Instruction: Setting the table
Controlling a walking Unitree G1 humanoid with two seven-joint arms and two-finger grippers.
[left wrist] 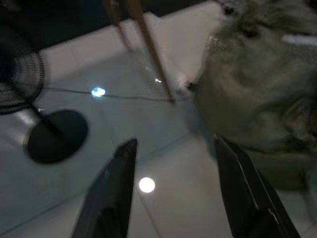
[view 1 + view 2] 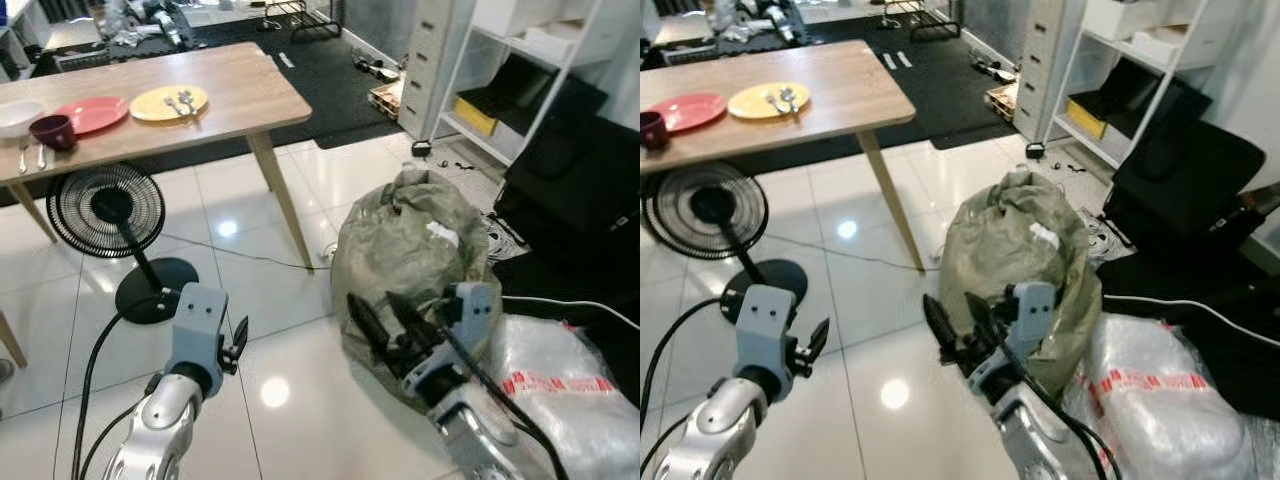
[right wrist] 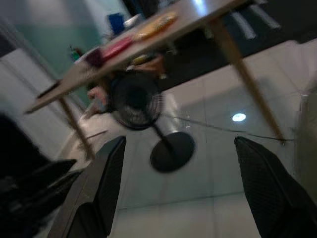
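Note:
A wooden table (image 2: 240, 95) stands at the far left. On it lie a yellow plate (image 2: 168, 102) with a fork and a spoon, a red plate (image 2: 90, 114), a dark maroon cup (image 2: 52, 131) and a white bowl (image 2: 18, 118), with more cutlery (image 2: 30, 155) at the near edge. My left gripper (image 2: 238, 345) hangs low over the white floor tiles, well short of the table, open and holding nothing (image 1: 173, 148). My right gripper (image 2: 385, 312) is raised in front of a grey-green sack, also open and holding nothing (image 3: 178, 144).
A black floor fan (image 2: 105, 210) stands under the table's near edge, its cable trailing over the tiles. The grey-green sack (image 2: 415, 235) and a plastic-wrapped bundle (image 2: 550, 390) sit close on the right. Behind them are a black chair (image 2: 580, 180) and a white shelf (image 2: 520, 70).

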